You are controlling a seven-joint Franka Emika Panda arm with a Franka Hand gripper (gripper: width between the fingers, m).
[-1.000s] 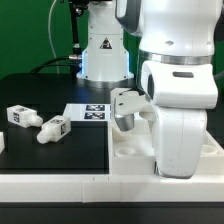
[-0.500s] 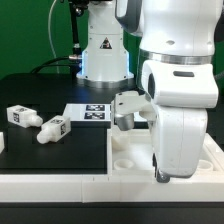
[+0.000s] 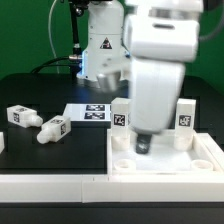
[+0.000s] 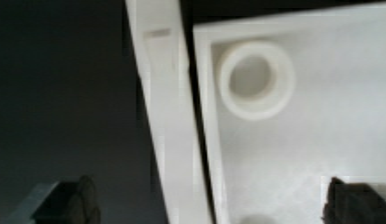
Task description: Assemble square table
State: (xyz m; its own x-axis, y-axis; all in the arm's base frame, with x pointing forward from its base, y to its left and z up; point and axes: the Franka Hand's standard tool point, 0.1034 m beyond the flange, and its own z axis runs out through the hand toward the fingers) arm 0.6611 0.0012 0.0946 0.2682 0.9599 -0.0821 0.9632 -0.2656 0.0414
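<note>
Slab [image 3: 195,158] lies flat at 4 o'clock in the exterior view, sockets [image 3: 124,160] facing up. It is square, so I can name no long axis. Two upright legs [image 3: 120,117] stand at its far side, axes running 12 to 6. Two loose legs [image 3: 50,129] lie on their sides at 9 o'clock. The gripper [image 3: 145,145] hangs over the slab's near edge. On the wrist view I see its fingertips [image 4: 65,200] wide apart, with nothing between them.

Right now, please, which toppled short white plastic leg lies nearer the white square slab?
The leg beside the marker board; the other leg lies farther to the exterior view's left.
</note>
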